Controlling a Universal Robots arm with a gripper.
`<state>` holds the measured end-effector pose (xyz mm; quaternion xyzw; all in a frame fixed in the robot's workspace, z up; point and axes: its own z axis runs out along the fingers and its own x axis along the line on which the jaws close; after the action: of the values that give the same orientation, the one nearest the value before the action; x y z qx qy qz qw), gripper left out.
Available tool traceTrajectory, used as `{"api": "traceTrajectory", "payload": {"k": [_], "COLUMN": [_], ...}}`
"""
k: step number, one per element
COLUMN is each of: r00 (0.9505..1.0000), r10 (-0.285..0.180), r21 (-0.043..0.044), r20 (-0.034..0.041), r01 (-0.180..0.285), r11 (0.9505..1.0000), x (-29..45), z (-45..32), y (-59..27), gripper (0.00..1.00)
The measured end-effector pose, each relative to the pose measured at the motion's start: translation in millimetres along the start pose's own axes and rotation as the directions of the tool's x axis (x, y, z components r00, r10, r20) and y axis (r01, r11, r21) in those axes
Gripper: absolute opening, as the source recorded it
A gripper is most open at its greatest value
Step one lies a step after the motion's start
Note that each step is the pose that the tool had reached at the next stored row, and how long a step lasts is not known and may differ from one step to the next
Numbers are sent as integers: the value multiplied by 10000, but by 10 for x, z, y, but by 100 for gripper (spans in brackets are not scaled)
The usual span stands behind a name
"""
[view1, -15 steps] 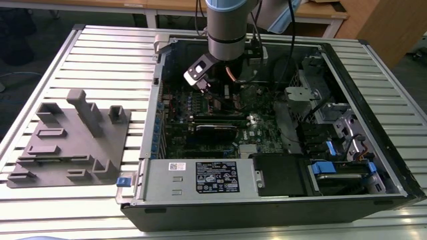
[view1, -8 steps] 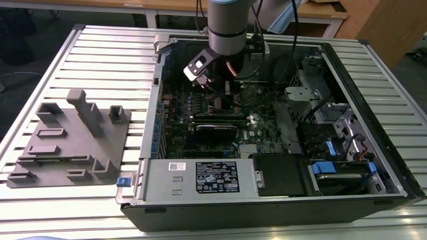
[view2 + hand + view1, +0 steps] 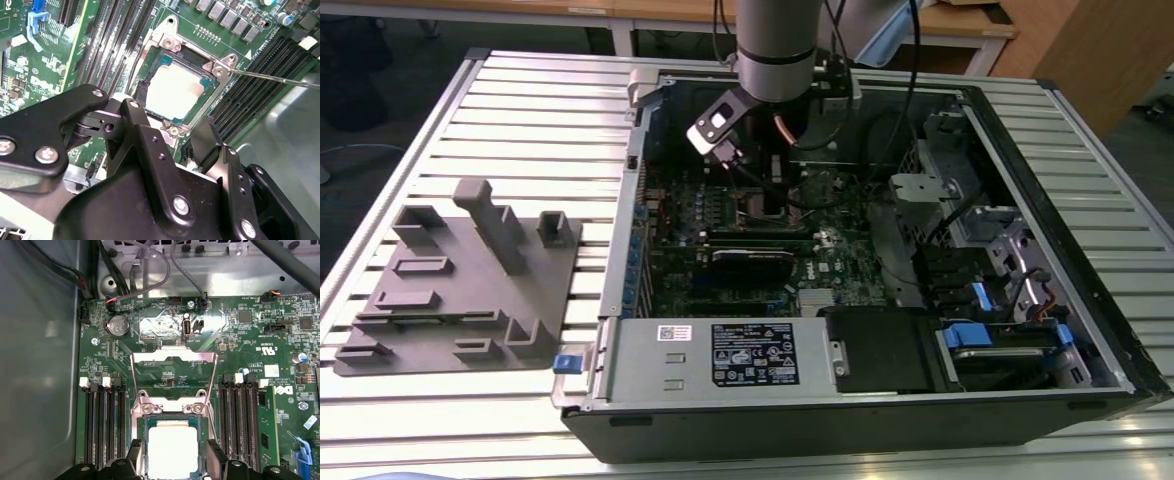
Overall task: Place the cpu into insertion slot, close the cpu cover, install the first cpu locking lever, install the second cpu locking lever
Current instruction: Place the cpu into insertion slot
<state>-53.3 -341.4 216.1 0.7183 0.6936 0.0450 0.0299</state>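
The cpu (image 3: 173, 447) lies flat inside the insertion slot (image 3: 220, 67), near the middle of the motherboard (image 3: 240, 340). The cpu cover (image 3: 172, 356) is swung open off the slot, hinged at 1 of its edges, not closed. 1 thin locking lever (image 3: 272, 78) sticks out loose from a slot corner. The gripper (image 3: 175, 455) hangs just above, its 2 fingers (image 3: 216, 452) apart, 1 on each side of the cpu and gripping nothing. Black memory slots (image 3: 102, 425) flank the insertion slot. In the exterior view the computer case (image 3: 720, 400) lies open on the slatted bench (image 3: 534, 110), with a grey fixture plate (image 3: 454, 290) beside it.
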Motion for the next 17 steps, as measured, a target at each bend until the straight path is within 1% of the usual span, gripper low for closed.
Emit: {"api": "traceTrajectory", "payload": {"k": [7, 14, 17], "r00": [10000, 10000, 10000], "r10": [0, 0, 0], "r21": [0, 1, -1], "r20": [0, 1, -3], "r01": [0, 0, 0], "r11": [10000, 10000, 10000], "x": [0, 1, 1], "z": [-3, -51, -54], "y": [0, 5, 6], "gripper": [61, 61, 61]}}
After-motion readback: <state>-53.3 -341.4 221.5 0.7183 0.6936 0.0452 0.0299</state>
